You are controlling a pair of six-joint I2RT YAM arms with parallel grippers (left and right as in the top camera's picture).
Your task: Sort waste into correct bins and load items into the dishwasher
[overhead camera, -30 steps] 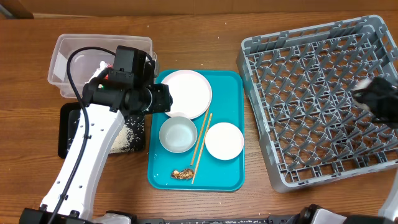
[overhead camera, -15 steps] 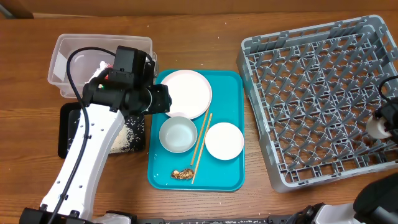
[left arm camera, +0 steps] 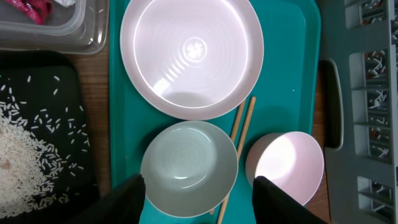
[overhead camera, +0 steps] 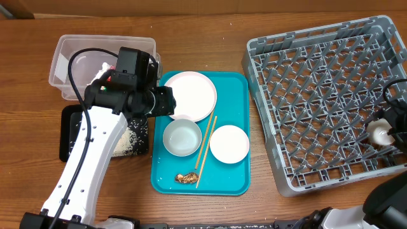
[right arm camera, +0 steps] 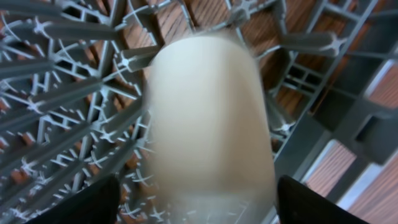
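1. Two arms in view. Vs 1 s ago only the right one differs: the right gripper (right arm camera: 198, 200) w/ a white cup (right arm camera: 211, 118) was a blur over the upper right of the dish rack (overhead camera: 318, 83). It is now lower, at the rack's right edge. Left arm and tray contents are unchanged.
2. Cup: smooth, off-white, rounded cylinder, blurred in the right wrist view. It lies btwn the two dark fingers (right arm camera: 74, 205) and reaches out ahead of them over the pegs. One finger meets its edge; a sliver of gap shows at the other, so it's being let go.
3. Rack: grey moulded plastic, square, a lattice of upright pegs, w/ the wood table (overhead camera: 210, 38) showing through.
4. The left gripper (left arm camera: 198, 199) has fingers part open, grasping nothing, above the teal tray (left arm camera: 118, 124).
5. Btwn those fingers, beneath: a pale glossy round bowl (left arm camera: 188, 168). By the tip of the finger at view right: a small white bowl (left arm camera: 286, 167). Thin wooden chopsticks (left arm camera: 239, 134) slant btwn the two bowls.
6. Ahead of the fingers: a large plate (left arm camera: 191, 56), white, round, w/ faint concentric rings.
7. Outside the finger at view left: a black tray (left arm camera: 25, 74) strewn w/ rice (left arm camera: 18, 155). Beyond it: a clear tub (left arm camera: 62, 31) holding a red wrapper (left arm camera: 34, 9).
8. A brown scrap (overhead camera: 186, 178) shows only overhead, on the teal tray beside the chopstick ends.
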